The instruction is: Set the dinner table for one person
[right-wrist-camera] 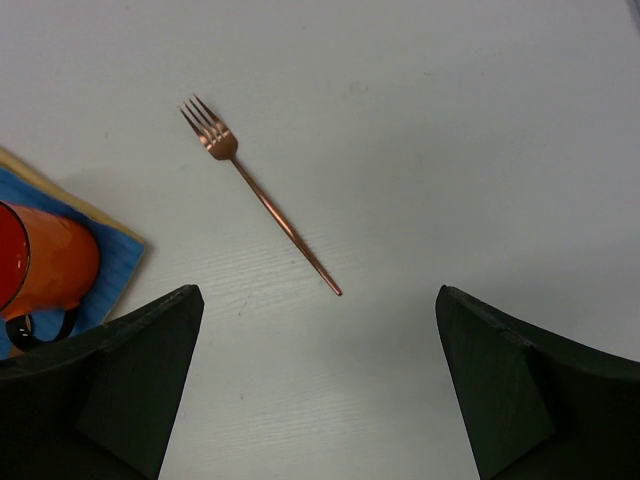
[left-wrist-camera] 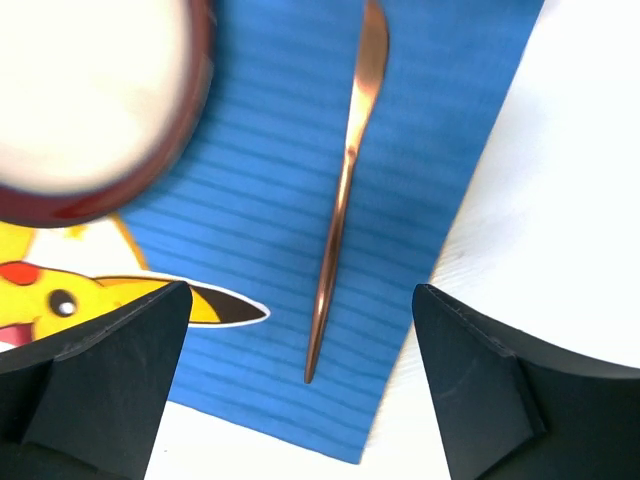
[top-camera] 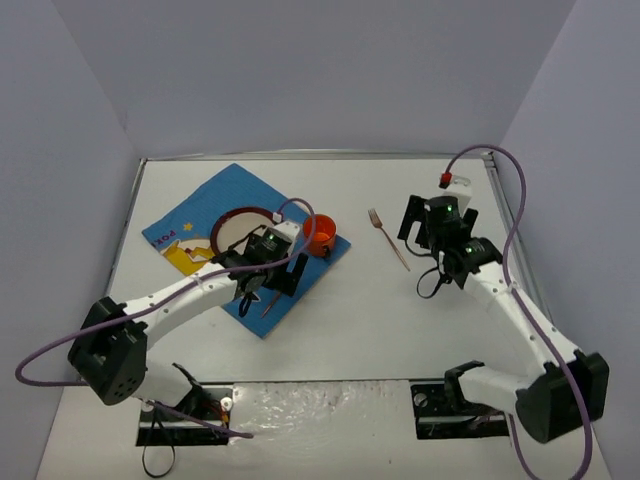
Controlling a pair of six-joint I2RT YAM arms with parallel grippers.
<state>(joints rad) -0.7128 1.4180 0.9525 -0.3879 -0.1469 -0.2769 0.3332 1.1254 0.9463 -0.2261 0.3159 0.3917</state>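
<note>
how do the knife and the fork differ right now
The knife lies on the blue placemat beside the plate; the fork lies on the bare white table. The knife ends in a smooth blade, the fork in tines. Both are slim and copper-coloured.

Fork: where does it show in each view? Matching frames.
Top external: fork right of centre, just right of the blue placemat.
Left wrist: not in it; the utensil there is a knife.
Right wrist: upper left of centre, tines up-left.
Shared landmark: the blue placemat, in all three.
</note>
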